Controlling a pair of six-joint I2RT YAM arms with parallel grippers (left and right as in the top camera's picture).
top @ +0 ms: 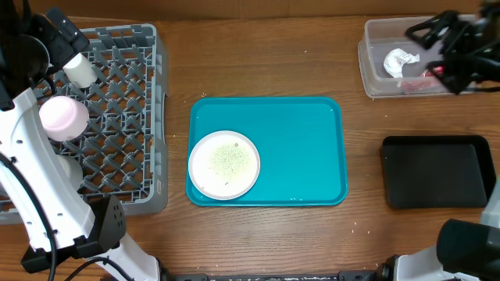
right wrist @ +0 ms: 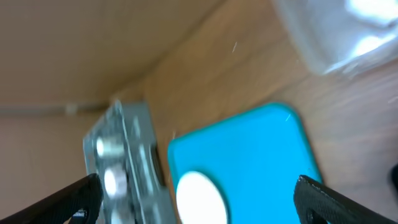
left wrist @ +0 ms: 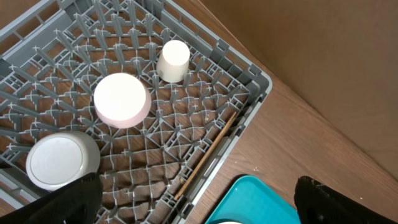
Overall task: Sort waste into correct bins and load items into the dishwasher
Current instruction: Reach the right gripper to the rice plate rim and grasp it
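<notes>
Grey plastic lattice dish rack (top: pixel 125 117) sits at left, teal serving tray (top: pixel 312 148) mid-table, clear plastic tub (top: pixel 373 78) far right. Crumb-speckled white plate (top: pixel 224 164) lies on the tray; two round bowls (left wrist: pixel 122 99) and small white cup (left wrist: pixel 173 60) in the rack; crumpled white napkin (top: pixel 399 61) and red wrapper (top: pixel 416 78) in the tub. Left gripper (left wrist: pixel 198 191) and right gripper (right wrist: pixel 198 190) both gape wide.

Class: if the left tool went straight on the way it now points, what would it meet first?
Probably the dish rack, its lattice floor near the wooden stick, ahead of the left tool; depth is unclear.
</notes>
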